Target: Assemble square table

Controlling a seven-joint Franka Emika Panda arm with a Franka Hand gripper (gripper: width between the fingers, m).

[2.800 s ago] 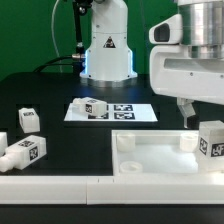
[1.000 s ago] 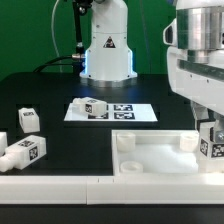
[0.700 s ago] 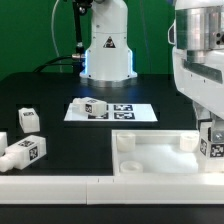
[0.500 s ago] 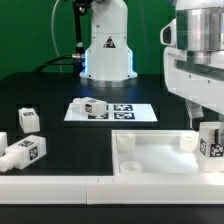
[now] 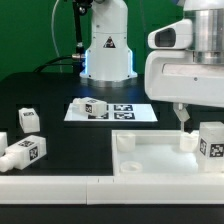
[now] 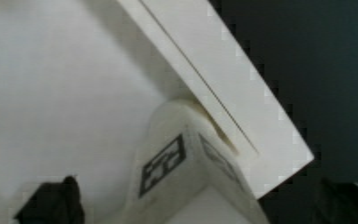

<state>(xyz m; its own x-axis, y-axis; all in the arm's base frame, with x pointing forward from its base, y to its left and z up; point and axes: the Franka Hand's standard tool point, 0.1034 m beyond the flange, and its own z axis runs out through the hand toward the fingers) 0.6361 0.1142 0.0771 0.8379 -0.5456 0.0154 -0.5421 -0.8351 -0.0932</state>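
Note:
The white square panel (image 5: pixel 158 156) lies at the front right in the exterior view, with a round socket (image 5: pixel 125 142) at its left corner. One tagged leg (image 5: pixel 211 140) stands upright at the panel's front right corner. It also shows in the wrist view (image 6: pixel 190 165). My gripper (image 5: pixel 198 120) hovers at the top of this leg, open. One finger (image 5: pixel 182 117) hangs apart from the leg on its left. In the wrist view a dark fingertip (image 6: pixel 55 203) is clear of the leg. The other finger shows at the right.
Three loose tagged legs lie at the left: one (image 5: pixel 28 120), one (image 5: pixel 26 152) and one at the edge (image 5: pixel 3 140). Another tagged piece (image 5: pixel 93 108) rests on the marker board (image 5: pixel 128 113). A long white rail (image 5: pixel 55 186) runs along the front. The robot base (image 5: pixel 107 50) stands behind.
The hand was low over the corner leg. It has come down slightly. The leg stays upright.

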